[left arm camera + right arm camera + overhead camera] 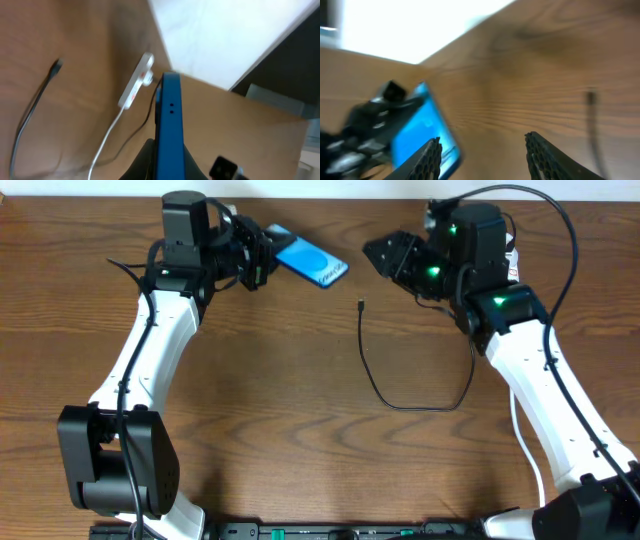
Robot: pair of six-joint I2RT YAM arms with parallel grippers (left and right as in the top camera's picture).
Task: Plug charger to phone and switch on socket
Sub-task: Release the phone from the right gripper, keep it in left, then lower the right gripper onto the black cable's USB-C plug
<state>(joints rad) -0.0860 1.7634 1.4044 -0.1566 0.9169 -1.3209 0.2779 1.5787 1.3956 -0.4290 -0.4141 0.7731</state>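
My left gripper [262, 260] is shut on one end of the phone [312, 263] and holds it above the table at the back, blue screen up. In the left wrist view the phone [170, 115] stands edge-on between my fingers [170, 167]. The charger [400, 402] lies looped on the table, its connector tip [360, 306] free below the phone; the tip also shows in the left wrist view [56, 65]. The socket [135, 83] lies beyond the phone; the right arm hides it from overhead. My right gripper [385, 255] is open and empty, facing the phone [422, 132].
The socket's white cord [106, 137] runs from the strip toward the camera. A pale wall or floor [220, 35] lies beyond the table's back edge. A small black part of my right arm shows past my left fingers.
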